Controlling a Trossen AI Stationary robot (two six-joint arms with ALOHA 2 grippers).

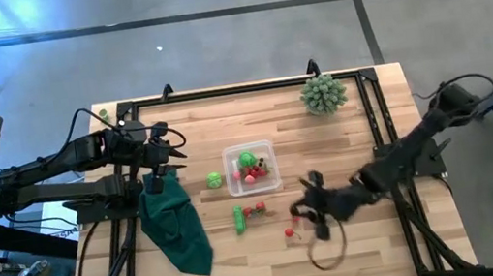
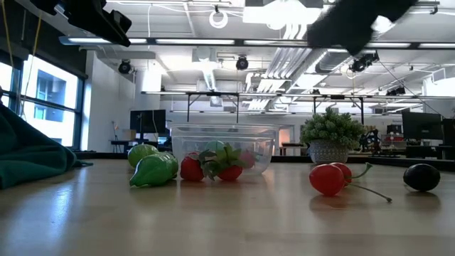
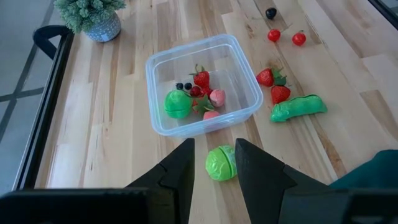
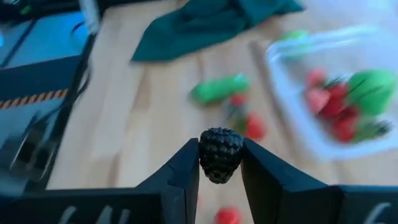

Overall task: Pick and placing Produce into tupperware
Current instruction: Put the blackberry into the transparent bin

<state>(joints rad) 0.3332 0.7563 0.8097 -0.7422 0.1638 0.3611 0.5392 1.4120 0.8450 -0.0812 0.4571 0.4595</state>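
Blackberry (image 4: 220, 154) is sitting clenched in the right hand (image 1: 316, 208) over the worktop's (image 1: 372, 256) front-right part, likely heading for the tupperware (image 1: 252, 167) mid-worktop. The left hand (image 3: 212, 163) is hovering released to the left of a green cabbage (image 3: 220, 163) beside that container, keeping still.

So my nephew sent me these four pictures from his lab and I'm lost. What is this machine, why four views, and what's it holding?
It is two robot arms at a wooden table, filmed by four cameras at once: one overhead, one at table height, one on each wrist. A clear container already holds toy strawberries and a green piece. More toy produce lies around it, with a green cloth and a small plant. The right gripper pinches a dark blackberry. The left gripper hangs partly open to the left of a green toy cabbage beside the container.
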